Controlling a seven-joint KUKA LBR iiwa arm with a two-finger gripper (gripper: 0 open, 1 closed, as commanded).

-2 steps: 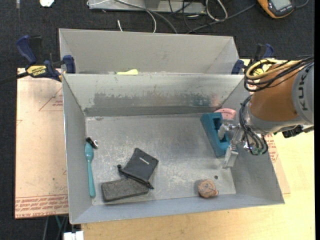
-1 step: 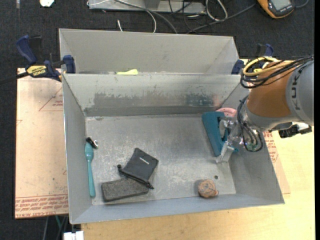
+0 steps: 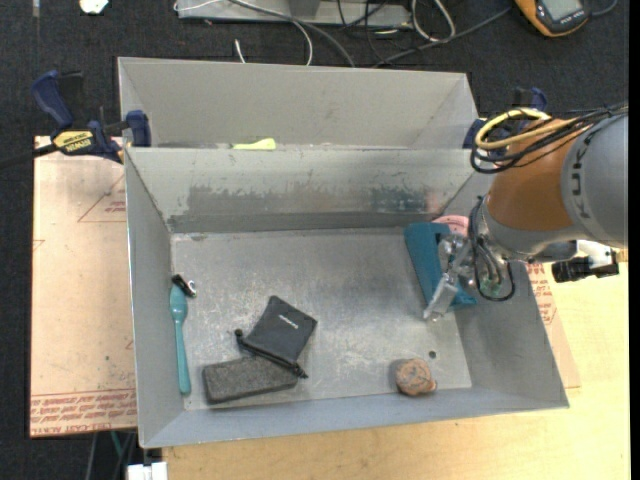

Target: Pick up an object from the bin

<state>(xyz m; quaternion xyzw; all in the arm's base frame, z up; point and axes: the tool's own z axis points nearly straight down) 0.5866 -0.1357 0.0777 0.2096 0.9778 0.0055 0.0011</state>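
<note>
Your gripper (image 3: 440,306) sits right up against the teal flat piece (image 3: 424,252) by the bin (image 3: 330,278) right wall — can't tell if it's clamped or loose.

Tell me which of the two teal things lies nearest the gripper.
The broad teal slab on the right, beside the gripper; the slim teal spoon lies far to the left.

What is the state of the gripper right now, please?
The gripper: cannot be told whether open or closed; it is at the flat teal object by the grey metal bin's right wall.
</note>
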